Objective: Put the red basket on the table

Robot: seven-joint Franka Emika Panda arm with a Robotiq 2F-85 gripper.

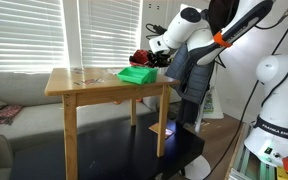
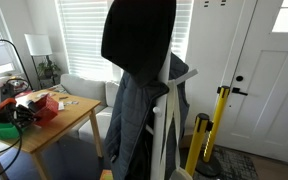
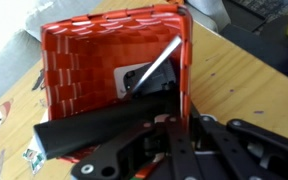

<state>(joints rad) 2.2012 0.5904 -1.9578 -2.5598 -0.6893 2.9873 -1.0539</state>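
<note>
**Red basket at the fingers, over the table**

The red basket (image 3: 94, 60) lies right against the gripper (image 3: 149, 100). The wood of the table (image 3: 9, 125) shows around it, and the green basket (image 1: 136, 74) is just beside it. One finger (image 3: 156, 72) slants inside the wall nearest the wrist. Its mate is hidden, so we cannot tell whether that wall is pinched. Nor can we tell whether the basket rests or hangs. We judge that little remains: lower, then let go.

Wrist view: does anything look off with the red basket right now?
The red basket is turned askew to the table edges, near a corner, with one gripper finger inside against its wall. No damage or spill shows. Whether it rests on the wood is unclear.
</note>
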